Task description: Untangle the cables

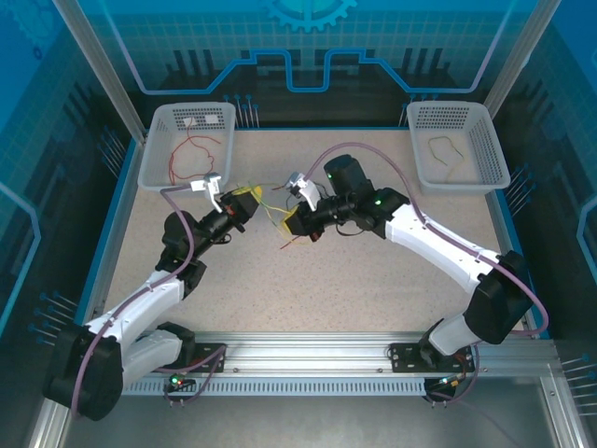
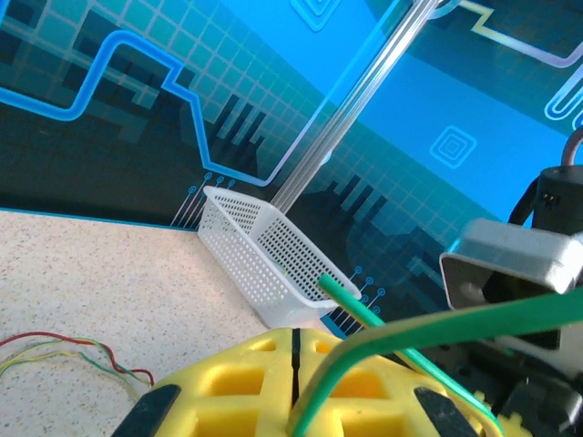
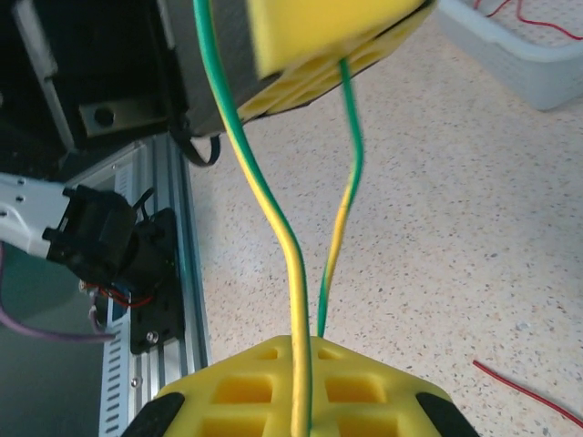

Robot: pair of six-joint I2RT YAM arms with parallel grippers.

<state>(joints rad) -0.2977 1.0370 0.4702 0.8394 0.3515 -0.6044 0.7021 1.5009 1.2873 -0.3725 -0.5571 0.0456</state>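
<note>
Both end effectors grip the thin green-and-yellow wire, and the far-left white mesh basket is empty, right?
Not empty: the top external view shows thin red wires lying in the white mesh basket. The rest holds.

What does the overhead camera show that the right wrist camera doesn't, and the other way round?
Overhead: the right basket with one olive cable in it.
Right wrist: a close look at the striping of the green-yellow cable, running from the right claw up to the left claw.
Both: that cable stretched between the two shut claws, a loose red cable on the table, and the left basket holding red cables.
</note>
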